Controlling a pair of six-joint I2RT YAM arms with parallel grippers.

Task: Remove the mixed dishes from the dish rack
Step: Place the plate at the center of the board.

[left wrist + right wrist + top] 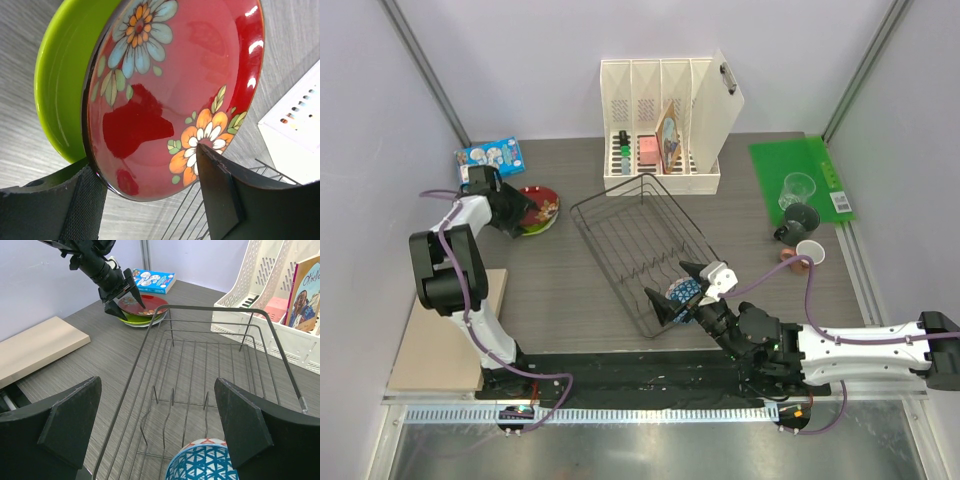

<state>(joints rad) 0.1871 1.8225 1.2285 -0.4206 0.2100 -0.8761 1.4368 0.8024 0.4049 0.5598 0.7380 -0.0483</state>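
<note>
my left claw (532,212) straddles the red plate (175,90) near the bench's (570,290) left edge; i can't tell if it grips. my right claw (157,390) gapes over the bowl (202,462) in the rack (210,307).

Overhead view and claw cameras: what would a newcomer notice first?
A glossy red floral plate, resting on a lime-green plate at the back left, with the left claw astride its rim. Then the blue patterned bowl in the dish rack, the right claw open over it.

Wire rack (630,245) mid-frame holds blue bowl (685,293) at its lower end; red plate (175,90) lies on green plate (65,75), left; glass (799,189), grey mug (798,222), pink mug (807,255) at right
</note>
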